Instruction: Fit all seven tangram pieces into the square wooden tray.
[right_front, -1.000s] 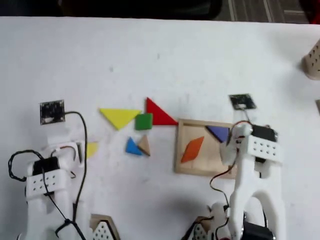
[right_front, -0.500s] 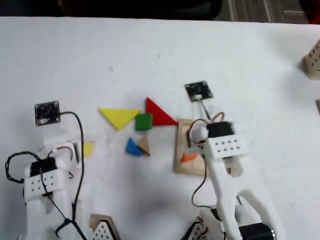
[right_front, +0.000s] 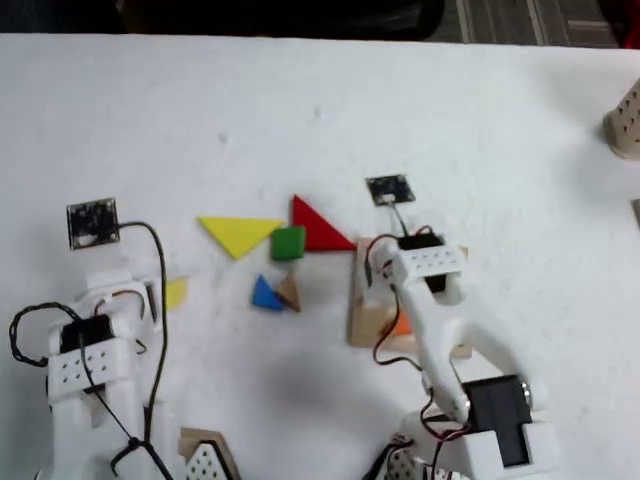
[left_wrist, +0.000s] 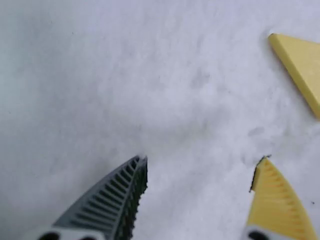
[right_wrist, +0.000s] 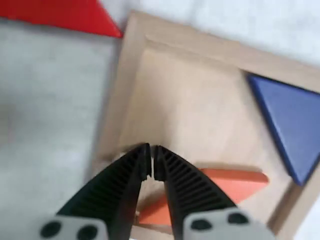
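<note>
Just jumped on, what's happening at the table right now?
The right gripper is shut, above the orange piece in the wooden tray; a dark blue triangle also lies in the tray. The left gripper is open above bare table near a small yellow piece. The yellow triangle, red triangle, green square, small blue triangle and tan triangle lie loose outside the tray.

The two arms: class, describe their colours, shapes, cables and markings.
Both arms are white plastic with perforated plates and black motor blocks. The left arm trails looping black cables to a small black square board; the right arm carries red and black wires. The left tool has one grey ridged finger and one yellow; the right tool has two black ridged fingers.
</note>
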